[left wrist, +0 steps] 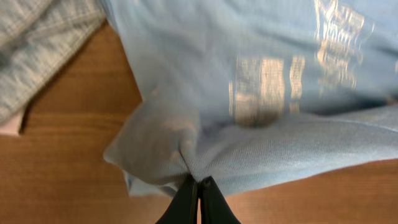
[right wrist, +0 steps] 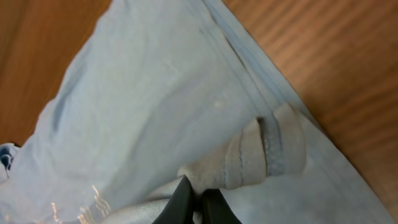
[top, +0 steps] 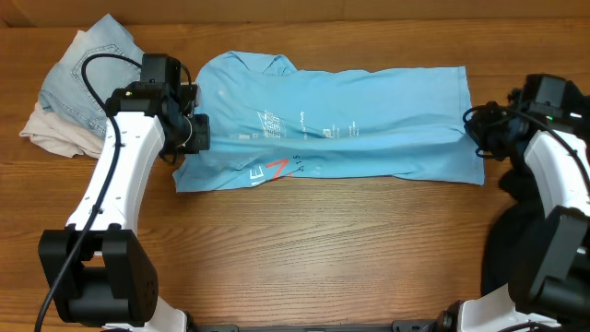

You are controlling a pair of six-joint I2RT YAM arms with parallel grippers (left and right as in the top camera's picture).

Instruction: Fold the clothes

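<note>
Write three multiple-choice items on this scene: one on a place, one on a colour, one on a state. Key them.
1. Where does the denim-and-beige pile lie, relative to the T-shirt?
A. On the robot's left of it
B. On top of it
C. On the robot's right of it

2. What colour is the T-shirt?
A. Black
B. Sky-blue
C. Beige

3. What is the left claw doing?
A. Hanging open
B. Shut on the pile
C. Shut on the T-shirt

Key:
1 A: the overhead view shows the pile beyond the shirt's left end.
2 B: every view shows blue cloth.
3 C: the left wrist view shows its fingers closed with blue cloth bunched between them.
</note>
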